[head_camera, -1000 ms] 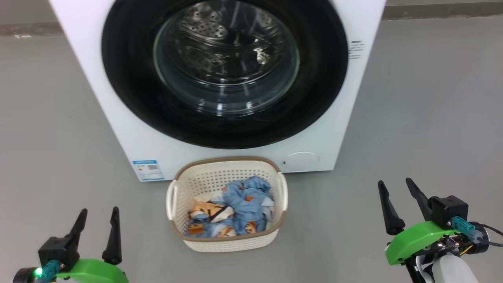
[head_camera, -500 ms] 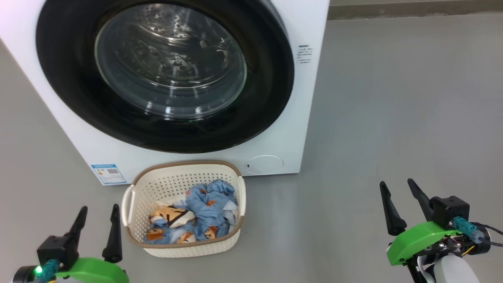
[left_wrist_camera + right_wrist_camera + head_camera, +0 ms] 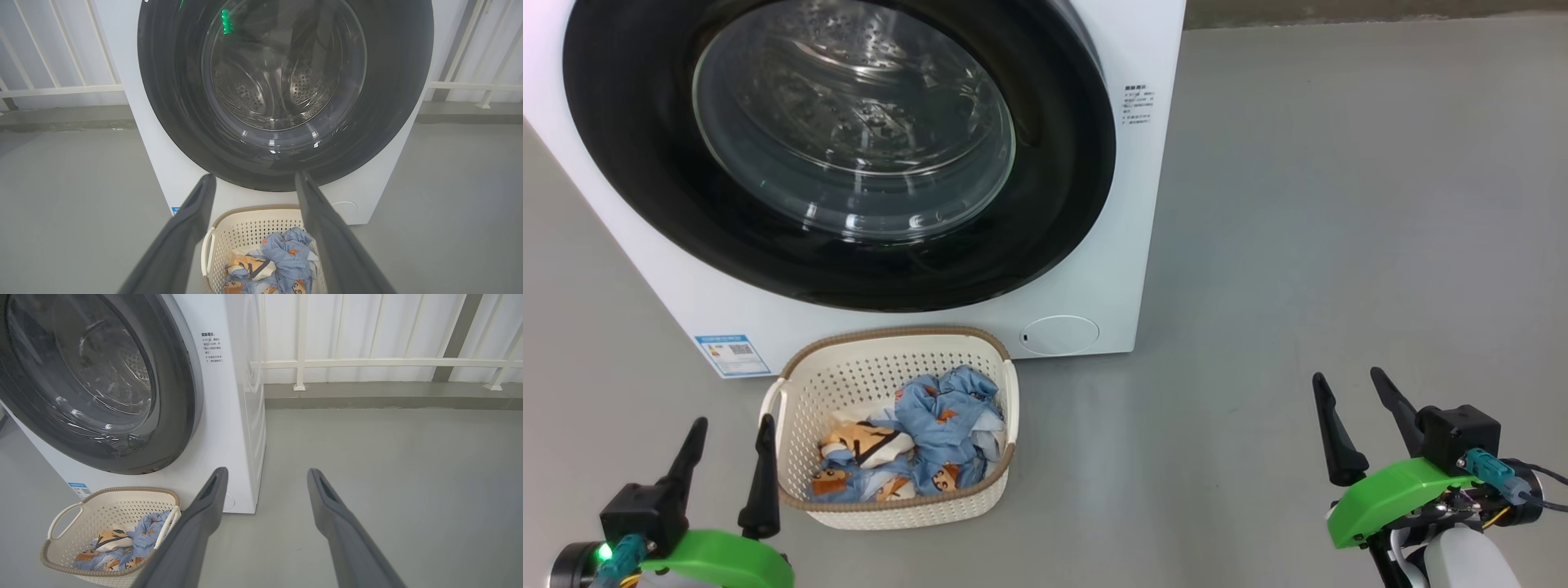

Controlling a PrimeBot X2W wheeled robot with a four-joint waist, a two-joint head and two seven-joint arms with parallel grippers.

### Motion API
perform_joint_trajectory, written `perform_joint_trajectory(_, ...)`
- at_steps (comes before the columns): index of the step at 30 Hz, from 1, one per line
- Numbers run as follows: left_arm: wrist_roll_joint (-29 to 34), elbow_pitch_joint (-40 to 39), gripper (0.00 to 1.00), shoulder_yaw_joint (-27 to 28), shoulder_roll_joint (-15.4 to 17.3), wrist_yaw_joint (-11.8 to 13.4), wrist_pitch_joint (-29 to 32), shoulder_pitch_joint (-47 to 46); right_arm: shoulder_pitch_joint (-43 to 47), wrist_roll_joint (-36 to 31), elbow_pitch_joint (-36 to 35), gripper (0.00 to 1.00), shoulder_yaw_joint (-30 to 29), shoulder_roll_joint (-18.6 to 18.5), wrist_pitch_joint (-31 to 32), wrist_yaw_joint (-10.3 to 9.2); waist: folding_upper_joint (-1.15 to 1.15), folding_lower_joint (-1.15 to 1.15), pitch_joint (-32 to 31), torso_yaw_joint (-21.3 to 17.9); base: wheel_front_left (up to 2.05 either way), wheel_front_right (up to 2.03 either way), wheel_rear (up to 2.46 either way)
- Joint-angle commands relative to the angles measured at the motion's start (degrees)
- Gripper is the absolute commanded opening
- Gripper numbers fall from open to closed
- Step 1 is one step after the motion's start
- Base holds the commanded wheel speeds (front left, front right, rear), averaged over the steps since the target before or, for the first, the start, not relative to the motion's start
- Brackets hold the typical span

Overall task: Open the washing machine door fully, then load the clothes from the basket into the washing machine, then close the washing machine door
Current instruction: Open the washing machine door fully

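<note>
Head view shows the washing machine door (image 3: 849, 122) shut on the washing machine (image 3: 1145, 204), the basket (image 3: 890, 333) of clothes (image 3: 939, 412) set just before it for easy loading, and the left gripper (image 3: 732, 423) and right gripper (image 3: 1346, 376) low, fingers apart, empty.

Head camera swung right — washing machine (image 3: 1131, 204) and basket (image 3: 915, 513) now frame-left.
</note>
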Motion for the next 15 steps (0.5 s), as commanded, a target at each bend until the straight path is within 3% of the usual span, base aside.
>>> perform_joint_trajectory(1, 0.19, -1.96, 1.0, 1.95, 1.1, -0.36, -0.41, -2.25, -2.32, 0.43, -1.3, 1.0, 1.47, -0.27, -0.66, 0.09, 0.0, 0.0, -0.05, -0.08, 0.0, 0.0, 0.0)
perform_joint_trajectory(15, 0.91, -3.5, 1.0, 1.98, 0.64, -0.82, -0.41, -1.57, -2.16, 0.52, -1.23, 1.0, 1.23, -0.32, -1.01, 0.09, 0.0, 0.0, 0.17, -0.1, 0.0, 0.0, 0.0)
